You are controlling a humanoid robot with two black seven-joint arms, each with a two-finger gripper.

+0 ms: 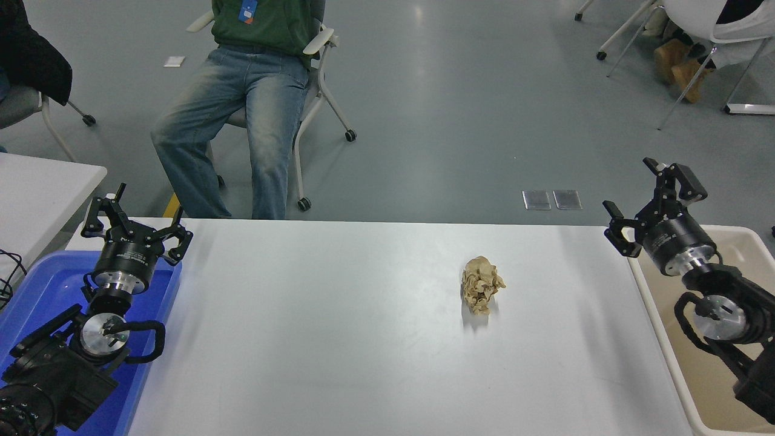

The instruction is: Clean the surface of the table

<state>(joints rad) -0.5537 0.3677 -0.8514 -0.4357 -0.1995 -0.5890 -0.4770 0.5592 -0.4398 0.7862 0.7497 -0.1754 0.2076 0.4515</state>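
Beige bin (pixel 714 339) at right, blue tray (pixel 36 290) at left, seated person (pixel 242 109) beyond. Crumpled brown paper (pixel 482 284) on table surface (pixel 339 339), well left of right gripper (pixel 654 203), fingers spread. Left gripper (pixel 136 221) parked, spread too.

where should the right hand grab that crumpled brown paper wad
Grip the crumpled paper wad across its narrow middle, coming from above. It lies loose on the table surface, longer front to back, so the open right hand would likely span it side to side.
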